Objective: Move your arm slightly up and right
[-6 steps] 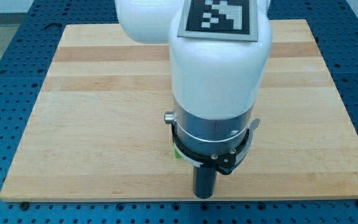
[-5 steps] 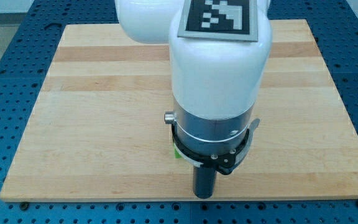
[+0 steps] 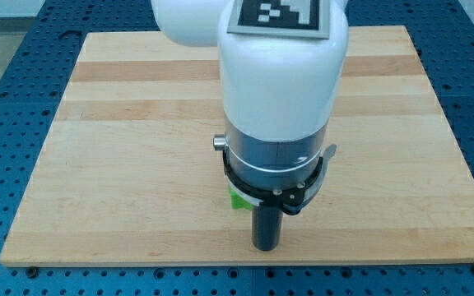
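Note:
My arm (image 3: 280, 74) hangs over the middle of the wooden board (image 3: 122, 148) and covers much of it. My dark rod points down and my tip (image 3: 265, 247) rests near the board's bottom edge, a little right of centre. A green block (image 3: 237, 198), shape unclear, peeks out from behind the arm's collar, just up and left of my tip. It is mostly hidden. No other blocks show.
The board lies on a blue perforated table (image 3: 6, 74) that shows on all sides. A black and white marker tag (image 3: 276, 15) sits on top of the arm.
The arm and my tip have shifted slightly to the view's left and a little up. More of the green block now shows.

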Available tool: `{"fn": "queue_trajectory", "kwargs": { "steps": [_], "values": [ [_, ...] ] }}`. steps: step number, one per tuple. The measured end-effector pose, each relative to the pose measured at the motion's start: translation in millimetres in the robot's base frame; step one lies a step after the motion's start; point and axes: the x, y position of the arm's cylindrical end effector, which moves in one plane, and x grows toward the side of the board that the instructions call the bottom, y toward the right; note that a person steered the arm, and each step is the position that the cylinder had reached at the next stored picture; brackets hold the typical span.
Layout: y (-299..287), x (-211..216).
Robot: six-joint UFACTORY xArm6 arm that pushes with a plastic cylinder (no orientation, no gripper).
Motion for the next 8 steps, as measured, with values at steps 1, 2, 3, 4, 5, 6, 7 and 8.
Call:
{"fn": "queue_trajectory", "kwargs": {
  "steps": [1,2,3,4,5,6,7,8],
  "values": [
    [9.3,0.0],
    [19.5,-7.8],
    [61.0,-31.6],
    [99.8,-31.8],
    [100.1,-53.3],
    [100.0,-53.3],
    [99.1,-53.3],
    [99.1,-53.3]
  ]
}}
